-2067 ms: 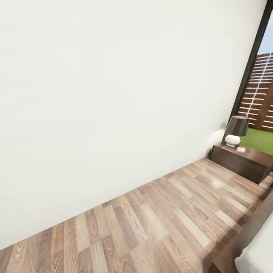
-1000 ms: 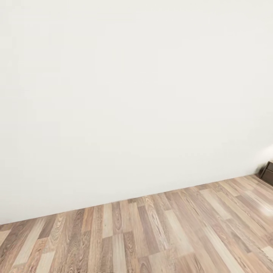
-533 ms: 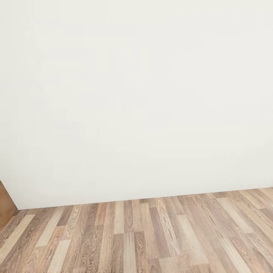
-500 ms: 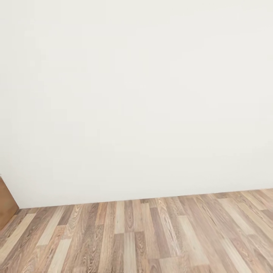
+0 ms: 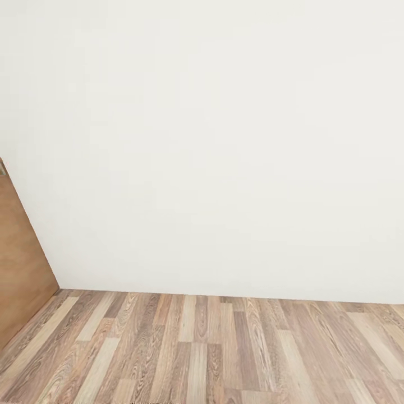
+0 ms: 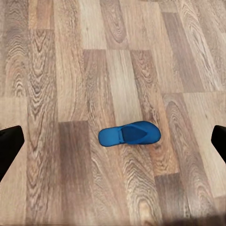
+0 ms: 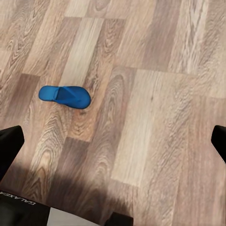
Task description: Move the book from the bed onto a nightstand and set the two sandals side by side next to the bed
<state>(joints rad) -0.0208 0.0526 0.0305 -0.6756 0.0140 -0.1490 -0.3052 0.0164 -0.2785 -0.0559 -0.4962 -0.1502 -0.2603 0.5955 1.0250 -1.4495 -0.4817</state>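
**One sandal underfoot, robot facing a bare wall**

The head view takes in a plain white wall [image 5: 213, 140] meeting the wood-plank floor [image 5: 213, 353], with a brown door [image 5: 19, 264] at the floor's left edge.

Both wrist cameras look down on the planks. In the left wrist view a blue sandal [image 6: 129, 134] lies flat, sole down, alone on the boards; the left gripper [image 6: 113, 146] has its dark fingertips [image 6: 9, 146] at opposite borders of the picture, so it stands wide and holds nothing. The right wrist view shows a blue sandal [image 7: 64, 96] as well, lying flat between plank seams; the right gripper [image 7: 113, 143] is likewise spread wide and empty. Whether the two views show one sandal or the pair cannot be told.

The step in hand appears to be approaching a sandal to pick it up. To do it well, the base should probably settle so the shoe lies squarely below the left gripper, then the arm should descend with the fingers straddling the sandal's narrow width, not its length. A flat, thin sole leaves little to pinch, so the fingers likely need to reach right down to the floor before closing.
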